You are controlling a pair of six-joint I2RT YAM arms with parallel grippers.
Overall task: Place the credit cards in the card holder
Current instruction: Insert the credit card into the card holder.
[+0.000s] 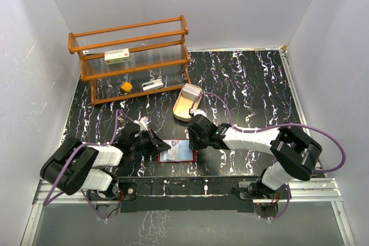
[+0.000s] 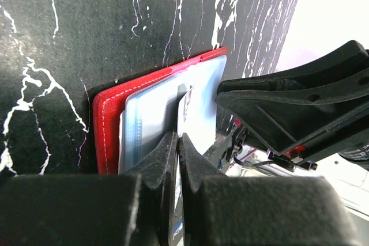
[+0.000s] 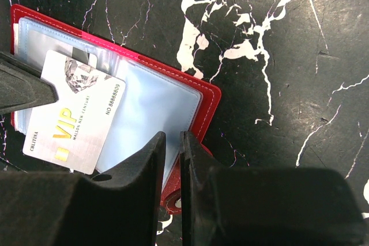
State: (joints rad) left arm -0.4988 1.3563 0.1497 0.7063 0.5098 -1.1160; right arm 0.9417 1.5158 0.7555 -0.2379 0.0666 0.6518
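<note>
Right wrist: credit card [image 3: 72, 120] on card holder [image 3: 157, 97] reads "VIP"; "8888809".

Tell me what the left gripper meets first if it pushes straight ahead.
Likely the card holder: the left gripper, shut on a credit card, points into its pale pockets, card edge leading.
</note>
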